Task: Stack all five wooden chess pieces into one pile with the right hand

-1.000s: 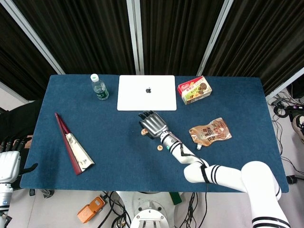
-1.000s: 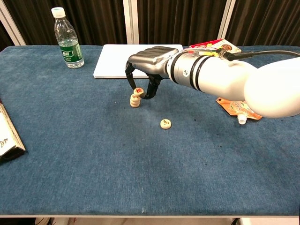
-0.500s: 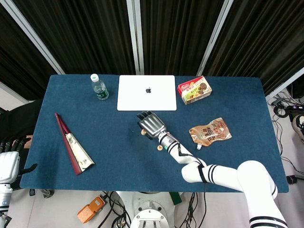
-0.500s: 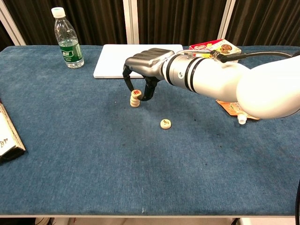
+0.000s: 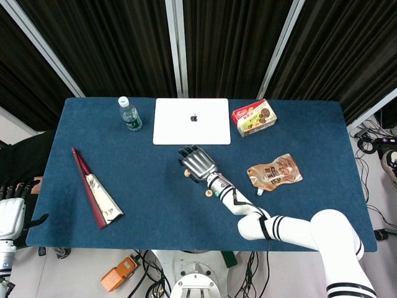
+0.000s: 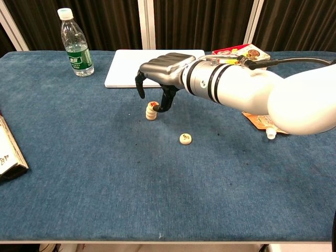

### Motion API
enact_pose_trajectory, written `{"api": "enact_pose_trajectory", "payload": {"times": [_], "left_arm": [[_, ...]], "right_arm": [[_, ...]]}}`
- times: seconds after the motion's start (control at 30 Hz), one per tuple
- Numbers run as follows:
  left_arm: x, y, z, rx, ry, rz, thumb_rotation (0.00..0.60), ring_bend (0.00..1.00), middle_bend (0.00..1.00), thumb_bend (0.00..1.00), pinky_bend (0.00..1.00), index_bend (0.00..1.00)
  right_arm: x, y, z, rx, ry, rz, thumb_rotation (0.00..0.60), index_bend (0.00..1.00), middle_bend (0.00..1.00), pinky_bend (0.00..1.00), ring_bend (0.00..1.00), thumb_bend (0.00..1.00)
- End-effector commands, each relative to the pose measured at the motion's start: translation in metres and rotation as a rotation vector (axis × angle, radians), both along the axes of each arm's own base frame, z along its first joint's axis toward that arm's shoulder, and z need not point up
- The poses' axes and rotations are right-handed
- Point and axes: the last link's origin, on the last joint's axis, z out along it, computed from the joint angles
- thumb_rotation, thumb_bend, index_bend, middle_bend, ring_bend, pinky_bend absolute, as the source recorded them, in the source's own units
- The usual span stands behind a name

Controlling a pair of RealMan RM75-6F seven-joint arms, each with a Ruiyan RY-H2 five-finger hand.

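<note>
Releasing is the step in hand: the right hand (image 6: 160,71) hovers over the short pile of round pale wooden chess pieces (image 6: 151,111), left of centre in the chest view, and its fingers (image 6: 140,86) now stand lifted and apart from the pile, where half a second earlier they curled close around the top piece. The thumb hangs just beside the pile on its right; whether it touches cannot be told. The hand holds nothing.

The top piece, with a red mark on its face, sits tilted on the pile and not flat. The number of pieces in the pile cannot be counted with certainty from these views. One loose round wooden chess piece (image 6: 185,138) lies flat on the blue cloth table (image 6: 105,178), lower right of the pile and well apart from it.

Judgement: the placement just made is finished, and the loose piece remains to be added. The tilted top piece is a risk: it may slide off when the hand withdraws or when the next piece lands.

The left hand (image 5: 12,211) rests at the lower left edge of the head view, off the table; it is open and empty.
</note>
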Motion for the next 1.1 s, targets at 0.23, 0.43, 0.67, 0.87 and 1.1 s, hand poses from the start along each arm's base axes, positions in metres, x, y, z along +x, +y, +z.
{"api": "enact_pose_trajectory", "payload": {"times": [0.23, 0.43, 0.67, 0.87, 1.1], "left_arm": [[-0.002, 0.000, -0.001, 0.002, -0.007, -0.001, 0.600, 0.09, 0.14, 0.00, 0.02, 0.18], [0.001, 0.001, -0.003, 0.001, -0.012, -0.016, 0.600, 0.09, 0.14, 0.00, 0.02, 0.18], [0.006, 0.001, -0.003, 0.000, -0.011, -0.032, 0.600, 0.09, 0.14, 0.00, 0.02, 0.18], [0.004, -0.002, -0.001, 0.008, -0.012, -0.022, 0.600, 0.09, 0.14, 0.00, 0.01, 0.18], [0.001, -0.003, -0.001, 0.009, -0.014, -0.018, 0.600, 0.09, 0.14, 0.00, 0.01, 0.19]], "right_arm": [[-0.052, 0.025, 0.060, -0.096, -0.099, 0.007, 0.600, 0.41, 0.23, 0.25, 0.21, 0.47], [-0.099, 0.052, 0.069, -0.075, -0.082, -0.022, 0.600, 0.44, 0.16, 0.21, 0.12, 0.46], [-0.108, 0.066, 0.039, -0.014, -0.056, 0.009, 0.600, 0.42, 0.00, 0.00, 0.00, 0.46], [-0.099, 0.070, 0.018, -0.017, -0.047, 0.063, 0.600, 0.42, 0.00, 0.00, 0.00, 0.46], [-0.097, 0.070, 0.007, -0.027, -0.036, 0.077, 0.600, 0.44, 0.00, 0.00, 0.00, 0.46]]}}
